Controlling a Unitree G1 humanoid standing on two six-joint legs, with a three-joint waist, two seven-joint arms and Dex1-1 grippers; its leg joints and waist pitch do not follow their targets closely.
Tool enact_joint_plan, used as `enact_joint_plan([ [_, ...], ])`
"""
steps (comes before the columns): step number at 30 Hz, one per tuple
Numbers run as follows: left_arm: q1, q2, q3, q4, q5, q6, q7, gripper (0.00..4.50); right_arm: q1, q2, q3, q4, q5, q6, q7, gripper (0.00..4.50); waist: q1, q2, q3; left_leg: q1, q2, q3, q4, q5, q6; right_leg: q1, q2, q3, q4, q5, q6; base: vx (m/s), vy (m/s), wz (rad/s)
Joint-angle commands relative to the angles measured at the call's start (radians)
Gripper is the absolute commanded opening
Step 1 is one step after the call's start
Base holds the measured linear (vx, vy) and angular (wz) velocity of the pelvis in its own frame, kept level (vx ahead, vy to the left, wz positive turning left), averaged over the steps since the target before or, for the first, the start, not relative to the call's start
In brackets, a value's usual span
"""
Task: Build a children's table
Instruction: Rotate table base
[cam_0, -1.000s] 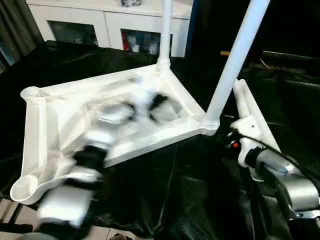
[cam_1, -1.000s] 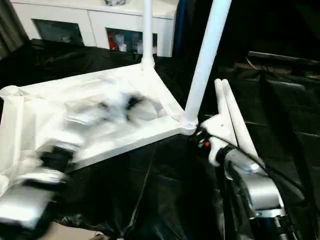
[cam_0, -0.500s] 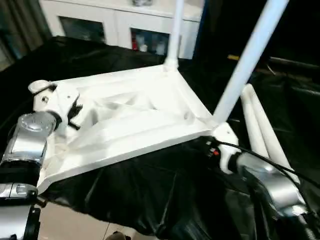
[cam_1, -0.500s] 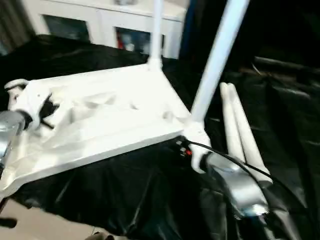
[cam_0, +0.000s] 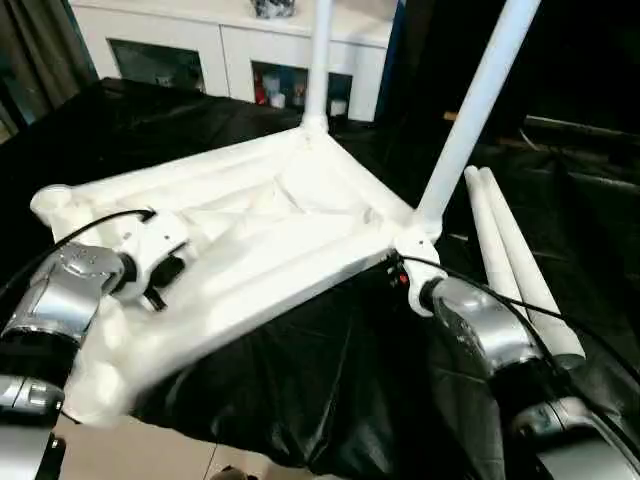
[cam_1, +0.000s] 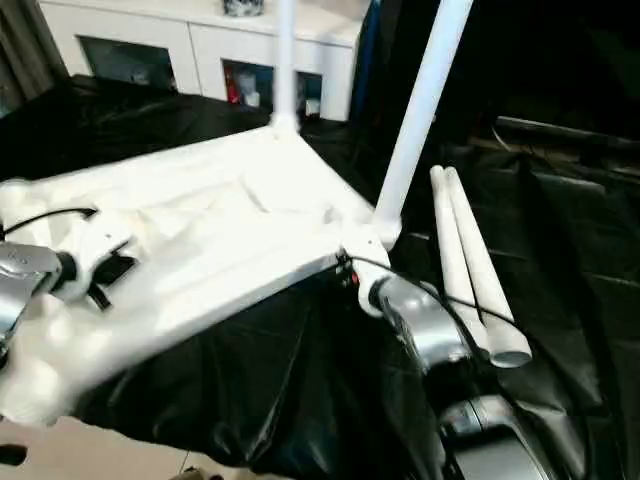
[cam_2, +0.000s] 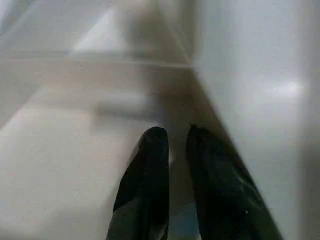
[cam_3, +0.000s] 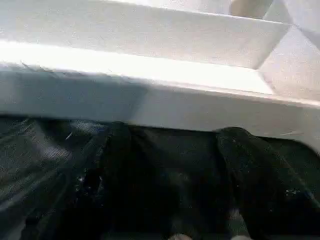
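Black cloth (cam_0: 330, 380), upturned tabletop (cam_0: 270, 240), 2 legs (cam_0: 470, 110) fitted

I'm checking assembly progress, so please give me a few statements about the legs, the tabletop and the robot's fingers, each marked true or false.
1. Two legs stand upright in corner sockets of the tabletop. True: one leg at the far corner, another at the corner by the right gripper.
2. All four legs are fitted. False: two loose legs lie side by side on the black cloth.
3. The tabletop lies with its ribbed underside up. True.
4. The right gripper's fingers stand pressed together. False: they stand well apart, by the tabletop's edge.
5. The left gripper is over the loose legs. False: it is at the tabletop's underside.
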Motion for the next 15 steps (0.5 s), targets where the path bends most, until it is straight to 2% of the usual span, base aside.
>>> enact_joint_plan([
  [1, 0.033, -0.028, -0.081, -0.101, -0.078, 0.048, -0.117, 0.84, -0.035, 0.014, -0.009, 0.072, -0.018, -0.029, -0.031, 3.22, 0.004, 0.014, -0.070, 0.019, 0.039, -0.017, -0.078, -0.229, -0.044, 0.036, -0.047, 0.043, -0.049, -0.195, -0.249, 0.000, 0.000, 0.00],
  [3, 0.043, -0.057, -0.114, -0.177, -0.125, 0.084, -0.161, 0.84, -0.062, 0.027, -0.010, 0.117, -0.022, -0.052, -0.042, 3.22, 0.004, 0.016, -0.068, 0.019, 0.036, -0.015, -0.078, -0.228, -0.042, 0.036, -0.042, 0.042, -0.049, -0.192, -0.254, 0.000, 0.000, 0.00],
  [4, 0.043, -0.078, -0.123, -0.189, -0.133, 0.090, -0.160, 0.84, -0.067, 0.031, -0.009, 0.123, -0.023, -0.056, -0.043, 3.22, 0.003, 0.013, -0.068, 0.019, 0.035, -0.014, -0.078, -0.230, -0.040, 0.038, -0.040, 0.043, -0.051, -0.192, -0.254, 0.000, 0.000, 0.00],
  [5, 0.037, -0.113, -0.134, -0.192, -0.138, 0.095, -0.152, 0.84, -0.069, 0.036, -0.009, 0.123, -0.022, -0.057, -0.041, 3.22, 0.003, 0.013, -0.069, 0.021, 0.036, -0.012, -0.077, -0.231, -0.039, 0.037, -0.040, 0.044, -0.051, -0.189, -0.255, 0.000, 0.000, 0.00],
  [8, 0.012, -0.190, -0.153, -0.163, -0.118, 0.090, -0.125, 0.84, -0.069, 0.046, -0.009, 0.126, -0.022, -0.064, -0.036, 3.22, 0.006, 0.012, -0.069, 0.016, 0.034, -0.013, -0.076, -0.226, -0.032, 0.044, -0.040, 0.044, -0.054, -0.199, -0.241, 0.000, 0.000, 0.00],
  [9, 0.012, -0.190, -0.153, -0.163, -0.118, 0.090, -0.125, 0.84, -0.069, 0.046, -0.009, 0.126, -0.022, -0.064, -0.036, 3.22, 0.004, 0.008, -0.069, 0.016, 0.033, -0.014, -0.076, -0.237, -0.031, 0.044, -0.041, 0.043, -0.058, -0.220, -0.233, 0.000, 0.000, 0.00],
  [11, -0.019, -0.252, -0.151, -0.116, -0.094, 0.074, -0.092, 0.84, -0.073, 0.053, -0.009, 0.147, -0.024, -0.085, -0.031, 3.22, 0.003, 0.008, -0.070, 0.016, 0.032, -0.014, -0.074, -0.242, -0.031, 0.045, -0.041, 0.043, -0.061, -0.243, -0.226, 0.000, 0.000, 0.00],
  [12, -0.058, -0.319, -0.140, -0.045, -0.067, 0.043, -0.035, 0.84, -0.074, 0.057, -0.008, 0.161, -0.027, -0.101, -0.028, 3.22, -0.002, 0.012, -0.069, 0.013, 0.031, -0.013, -0.075, -0.245, -0.028, 0.043, -0.038, 0.044, -0.063, -0.246, -0.223, 0.000, 0.000, 0.00],
  [13, -0.058, -0.319, -0.140, -0.045, -0.067, 0.043, -0.035, 0.84, -0.074, 0.057, -0.008, 0.161, -0.027, -0.101, -0.028, 3.22, -0.001, 0.006, -0.070, 0.015, 0.030, -0.015, -0.073, -0.253, -0.029, 0.045, -0.038, 0.042, -0.068, -0.267, -0.213, 0.000, 0.000, 0.00],
  [14, -0.096, -0.363, -0.125, 0.035, -0.040, -0.012, 0.047, 0.84, -0.079, 0.058, -0.008, 0.177, -0.029, -0.119, -0.032, 3.22, -0.001, 0.011, -0.071, 0.014, 0.031, -0.016, -0.073, -0.255, -0.025, 0.044, -0.040, 0.042, -0.067, -0.270, -0.214, 0.000, 0.000, 0.00],
  [15, -0.107, -0.370, -0.120, 0.058, -0.034, -0.027, 0.069, 0.84, -0.079, 0.056, -0.010, 0.175, -0.029, -0.119, -0.034, 3.22, -0.004, 0.007, -0.070, 0.011, 0.027, -0.015, -0.072, -0.255, -0.021, 0.044, -0.037, 0.041, -0.072, -0.278, -0.209, 0.000, 0.000, 0.00],
])
